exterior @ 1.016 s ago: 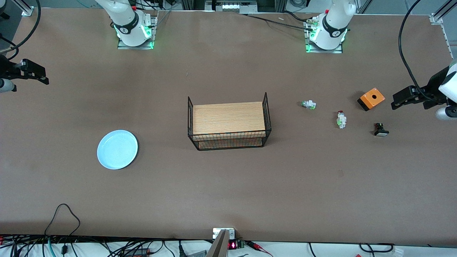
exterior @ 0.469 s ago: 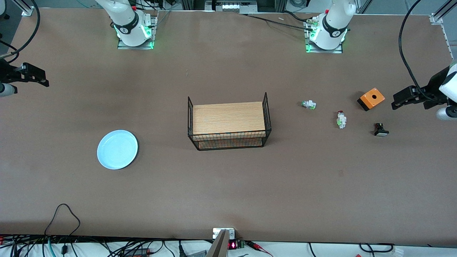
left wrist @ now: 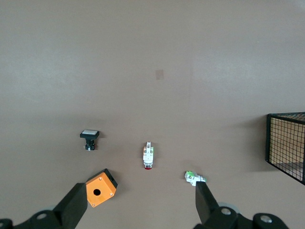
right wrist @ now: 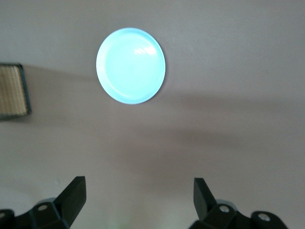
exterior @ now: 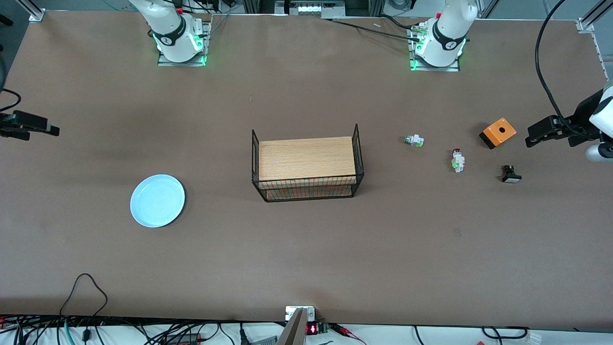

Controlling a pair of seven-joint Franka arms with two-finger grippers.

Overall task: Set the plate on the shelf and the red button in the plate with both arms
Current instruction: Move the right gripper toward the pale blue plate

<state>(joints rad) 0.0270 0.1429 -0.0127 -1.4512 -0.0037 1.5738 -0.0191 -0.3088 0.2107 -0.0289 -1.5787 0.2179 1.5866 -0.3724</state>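
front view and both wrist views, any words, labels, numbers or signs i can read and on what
None can be read.
Small display at the table edge nearest the front camera: red lit marks, too small to read.
Arm bases: dark round marks on the collars, too small to read.
Red button, plate, orange box, wire rack: no text visible.

Brown table (exterior: 306, 258) (matte, evenly lit) with cables (exterior: 86, 330) along its edge.

front: high, facing robots | wrists: looking down | shared: rack (exterior: 306, 165)
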